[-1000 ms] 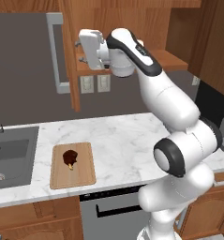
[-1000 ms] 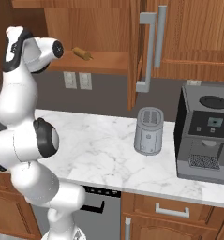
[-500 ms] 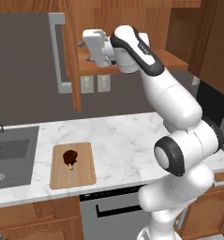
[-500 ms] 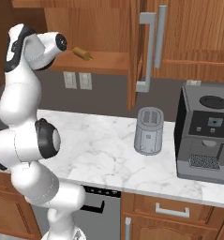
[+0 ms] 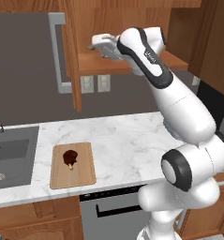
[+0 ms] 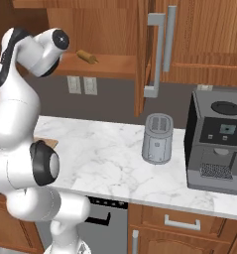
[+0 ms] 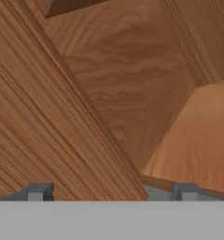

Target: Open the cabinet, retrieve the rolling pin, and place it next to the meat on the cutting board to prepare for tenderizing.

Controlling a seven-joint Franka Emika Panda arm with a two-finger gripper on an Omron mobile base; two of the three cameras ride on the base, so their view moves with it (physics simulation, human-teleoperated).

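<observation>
The cabinet [image 5: 73,56] stands with both doors swung open, each with a grey bar handle [image 6: 157,49]. On its bottom shelf the tan rolling pin [image 6: 87,56] lies at a slant. My gripper [image 5: 94,44] hovers at the shelf's front edge, left of the opening's middle, open and holding nothing. In the hand view the fingertips [image 7: 38,192] stand wide apart before bare wood of the cabinet [image 7: 132,84]. Down on the counter, the dark meat [image 5: 70,157] with its pale bone rests on the cutting board [image 5: 80,176].
A sink [image 5: 10,154] is set into the marble counter [image 5: 127,145] left of the board. A grey toaster [image 6: 157,138] and a coffee machine [image 6: 216,141] stand to the right. The open left door [image 5: 73,93] hangs out over the counter.
The jaws have stayed wide open. The hand has shifted slightly right and turned at the shelf's front, with the arm's upper links swinging lower. The rolling pin and meat are unmoved.
</observation>
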